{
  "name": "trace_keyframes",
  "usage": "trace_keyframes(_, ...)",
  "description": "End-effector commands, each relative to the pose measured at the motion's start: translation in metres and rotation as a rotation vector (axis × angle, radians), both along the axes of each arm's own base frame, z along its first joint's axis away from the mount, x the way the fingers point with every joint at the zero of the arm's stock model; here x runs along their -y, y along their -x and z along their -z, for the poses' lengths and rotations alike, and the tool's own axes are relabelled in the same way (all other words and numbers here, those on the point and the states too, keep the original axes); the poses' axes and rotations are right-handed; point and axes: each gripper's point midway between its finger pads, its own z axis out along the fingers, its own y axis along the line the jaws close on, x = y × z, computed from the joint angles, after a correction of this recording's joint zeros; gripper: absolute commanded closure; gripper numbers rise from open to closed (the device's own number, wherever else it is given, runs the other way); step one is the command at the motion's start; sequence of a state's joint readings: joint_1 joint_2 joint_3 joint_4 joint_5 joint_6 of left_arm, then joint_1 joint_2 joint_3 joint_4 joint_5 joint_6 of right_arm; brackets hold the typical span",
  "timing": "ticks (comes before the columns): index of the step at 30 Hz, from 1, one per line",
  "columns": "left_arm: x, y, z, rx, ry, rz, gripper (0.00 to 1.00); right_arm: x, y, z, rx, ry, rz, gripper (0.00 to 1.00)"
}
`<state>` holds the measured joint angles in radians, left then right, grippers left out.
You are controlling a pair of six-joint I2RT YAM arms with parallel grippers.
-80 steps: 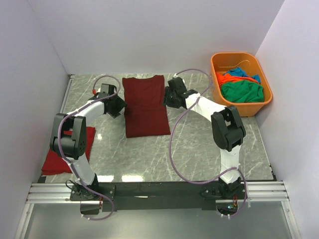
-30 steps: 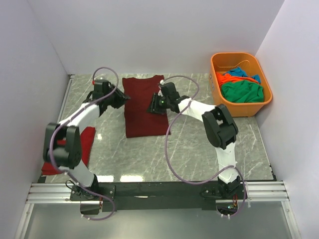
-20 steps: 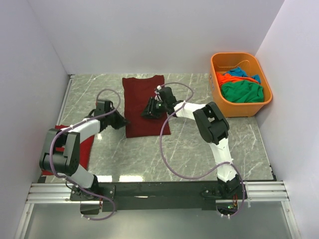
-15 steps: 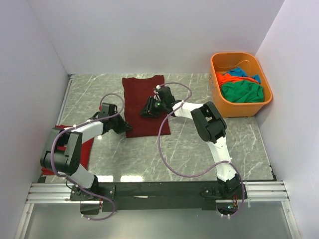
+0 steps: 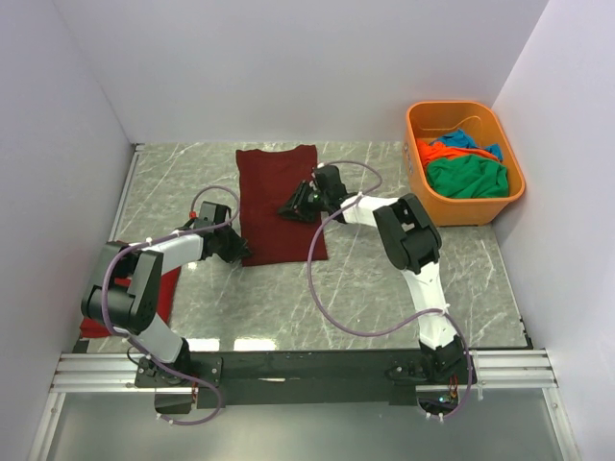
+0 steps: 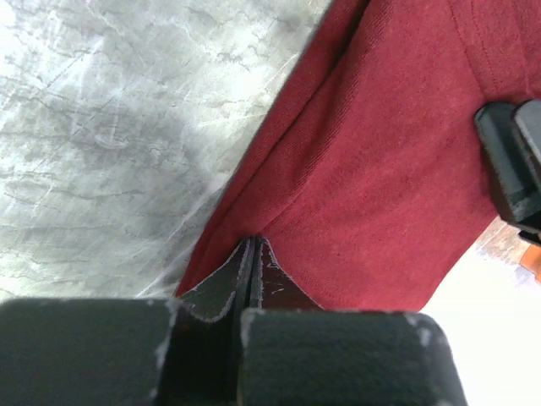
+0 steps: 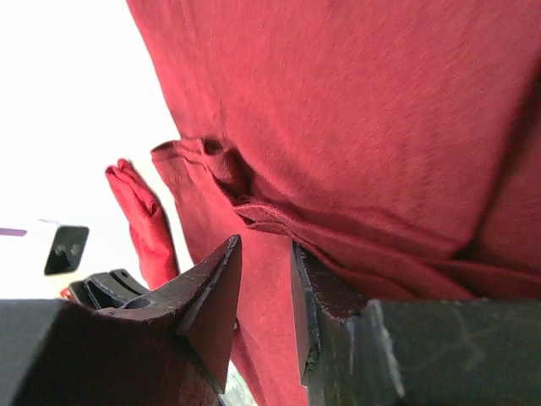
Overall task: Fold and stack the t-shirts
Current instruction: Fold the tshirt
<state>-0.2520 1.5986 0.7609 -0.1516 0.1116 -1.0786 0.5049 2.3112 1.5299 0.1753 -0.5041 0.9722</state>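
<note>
A dark maroon t-shirt (image 5: 274, 187) lies flat, folded into a narrow strip, at the middle back of the table. My left gripper (image 5: 238, 252) is at the shirt's near left corner. In the left wrist view the left gripper (image 6: 252, 243) is shut, pinching the maroon cloth (image 6: 380, 169) at its edge. My right gripper (image 5: 294, 206) rests on the shirt's right half. In the right wrist view the right gripper (image 7: 265, 245) is open, its jaws a little apart beside a raised fold of maroon cloth (image 7: 355, 110). A bright red folded t-shirt (image 5: 165, 280) lies at the near left.
An orange plastic tub (image 5: 502, 206) stands at the back right, holding green (image 5: 466, 176), orange (image 5: 437, 151) and blue (image 5: 471, 139) cloth. White walls close the table on the left, back and right. The left arm (image 5: 144, 264) crosses over the red shirt.
My left gripper came down along the shirt's left edge to the near corner and shut there. My right gripper slid a little over the shirt, and its jaws narrowed slightly.
</note>
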Motion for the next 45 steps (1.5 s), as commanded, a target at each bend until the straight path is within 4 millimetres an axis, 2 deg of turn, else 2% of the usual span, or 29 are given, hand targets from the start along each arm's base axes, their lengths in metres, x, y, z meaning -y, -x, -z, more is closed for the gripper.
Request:
trace_keyframes(1, -0.028, 0.035, 0.033, -0.137, -0.131, -0.026, 0.99, 0.015, -0.018, -0.004, 0.028, 0.021, 0.065, 0.63)
trace_keyframes(5, -0.022, 0.029, 0.022, -0.081, -0.107, 0.007, 0.99, 0.027, -0.026, -0.014, 0.069, 0.058, 0.081, 0.63)
trace_keyframes(12, -0.020, 0.022, 0.004, -0.033, -0.106, 0.031, 0.99, 0.061, -0.047, -0.029, 0.117, 0.120, 0.108, 0.63)
trace_keyframes(16, -0.019, 0.023, 0.001, -0.025, -0.102, 0.037, 0.99, 0.076, -0.052, -0.023, 0.110, 0.148, 0.111, 0.63)
trace_keyframes(21, -0.015, 0.024, -0.001, -0.018, -0.084, 0.059, 0.99, 0.085, -0.055, -0.017, 0.113, 0.176, 0.089, 0.63)
trace_keyframes(27, -0.009, 0.012, -0.017, 0.031, -0.063, 0.083, 0.99, 0.101, -0.063, -0.017, 0.125, 0.202, 0.099, 0.63)
trace_keyframes(31, -0.001, -0.003, -0.041, 0.108, -0.030, 0.112, 0.90, 0.110, -0.066, -0.034, 0.156, 0.214, 0.101, 0.62)
trace_keyframes(32, 0.001, -0.010, -0.052, 0.140, -0.026, 0.121, 0.84, 0.113, -0.066, -0.049, 0.188, 0.220, 0.103, 0.62)
trace_keyframes(33, 0.001, -0.012, -0.058, 0.155, -0.022, 0.122, 0.81, 0.114, -0.064, -0.055, 0.196, 0.227, 0.104, 0.62)
trace_keyframes(34, 0.001, -0.015, -0.068, 0.186, -0.018, 0.124, 0.78, 0.116, -0.061, -0.070, 0.213, 0.231, 0.107, 0.62)
trace_keyframes(36, -0.001, -0.018, -0.080, 0.224, -0.020, 0.121, 0.71, 0.121, -0.051, -0.075, 0.209, 0.248, 0.113, 0.61)
trace_keyframes(37, -0.005, -0.017, -0.083, 0.233, -0.021, 0.110, 0.71, 0.124, -0.038, -0.079, 0.203, 0.252, 0.114, 0.61)
trace_keyframes(39, -0.009, -0.015, -0.082, 0.228, -0.016, 0.104, 0.71, 0.128, -0.026, -0.084, 0.209, 0.257, 0.126, 0.61)
trace_keyframes(40, -0.010, -0.011, -0.078, 0.219, -0.012, 0.102, 0.71, 0.128, -0.012, -0.087, 0.212, 0.251, 0.122, 0.62)
trace_keyframes(42, -0.009, -0.007, -0.072, 0.208, 0.005, 0.105, 0.74, 0.120, 0.006, -0.091, 0.214, 0.216, 0.092, 0.62)
trace_keyframes(43, -0.007, -0.009, -0.071, 0.217, 0.017, 0.109, 0.76, 0.116, 0.013, -0.102, 0.238, 0.199, 0.086, 0.62)
trace_keyframes(44, -0.005, -0.004, -0.064, 0.202, 0.027, 0.120, 0.76, 0.110, 0.028, -0.093, 0.219, 0.203, 0.063, 0.62)
trace_keyframes(45, -0.003, -0.004, -0.061, 0.204, 0.036, 0.123, 0.78, 0.106, 0.035, -0.092, 0.223, 0.200, 0.048, 0.62)
